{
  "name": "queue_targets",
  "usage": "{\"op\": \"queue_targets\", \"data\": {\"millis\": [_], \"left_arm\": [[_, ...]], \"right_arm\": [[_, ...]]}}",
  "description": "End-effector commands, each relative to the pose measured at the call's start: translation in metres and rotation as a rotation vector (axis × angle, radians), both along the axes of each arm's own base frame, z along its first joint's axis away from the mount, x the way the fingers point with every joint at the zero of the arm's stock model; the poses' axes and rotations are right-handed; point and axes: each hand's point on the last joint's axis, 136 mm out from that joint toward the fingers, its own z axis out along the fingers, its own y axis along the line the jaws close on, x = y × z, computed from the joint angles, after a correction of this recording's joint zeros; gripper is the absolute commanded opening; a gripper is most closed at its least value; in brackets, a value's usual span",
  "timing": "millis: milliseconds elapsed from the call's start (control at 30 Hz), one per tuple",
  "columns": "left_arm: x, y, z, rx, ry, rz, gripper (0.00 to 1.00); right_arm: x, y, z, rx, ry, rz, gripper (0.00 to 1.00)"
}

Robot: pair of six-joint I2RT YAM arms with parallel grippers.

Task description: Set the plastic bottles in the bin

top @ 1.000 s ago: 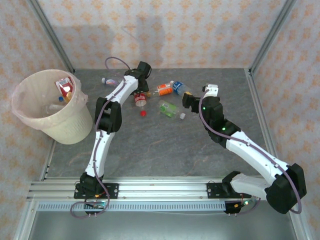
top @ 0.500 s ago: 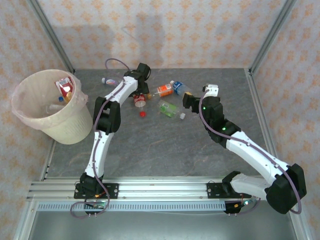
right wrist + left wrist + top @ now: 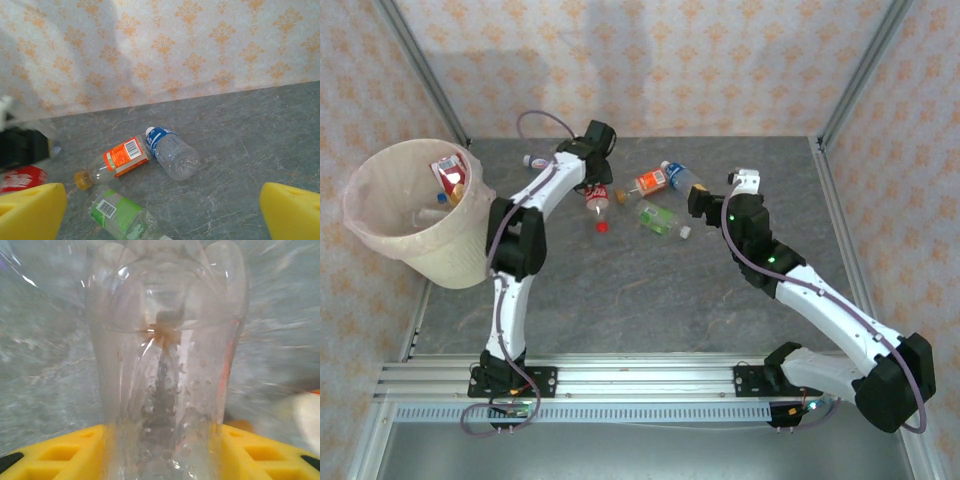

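- Grey stone-patterned surface (image 3: 650, 300), walled with orange-patterned paper.
- The bin (image 3: 452, 262) stands at the surface's left edge, its pinkish liner folded over the rim. Several bottles lie inside, 1 with a red label (image 3: 448, 172).
- The left claw (image 3: 595, 186) is near the far edge, closed around a clear red-labelled bottle (image 3: 597, 202). In the wrist view the claw (image 3: 162, 452) has its yellow fingers (image 3: 55, 452) pressed against both sides of that bottle (image 3: 165, 365).
- A red cap (image 3: 602, 226) is on the neck of that bottle.
- The right claw (image 3: 697, 201) is spread wide and holds nothing; its wrist view (image 3: 160, 215) shows the tips far apart.
- Between the 2 claws lie 3 bottles on their sides: orange-labelled (image 3: 647, 181) (image 3: 122, 156), blue-labelled (image 3: 680, 176) (image 3: 170, 152) touching it, and green-labelled (image 3: 660, 218) (image 3: 117, 214) nearer the arms.
- 1 more small bottle (image 3: 538, 160) lies by the far edge, between the bin and the left claw.
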Motion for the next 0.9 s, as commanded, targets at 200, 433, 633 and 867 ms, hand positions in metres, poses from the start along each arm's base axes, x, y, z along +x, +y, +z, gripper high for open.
{"op": "queue_targets", "data": {"millis": [200, 433, 633, 867], "left_arm": [[-0.091, 0.037, 0.260, -0.057, -0.703, 0.024, 0.53], [-0.188, 0.143, 0.354, 0.281, -0.944, 0.310, 0.53], [-0.248, 0.263, 0.362, 0.495, -0.893, 0.692, 0.53], [-0.252, 0.339, 0.328, 0.566, -0.801, 0.859, 0.53]], "right_arm": [[0.001, -0.007, 0.010, -0.002, -0.028, -0.033, 0.99], [0.009, 0.003, 0.014, 0.029, -0.042, -0.012, 0.99], [0.018, 0.016, 0.014, 0.063, -0.034, 0.023, 0.99], [0.021, 0.023, 0.015, 0.094, -0.029, 0.039, 0.99]]}}
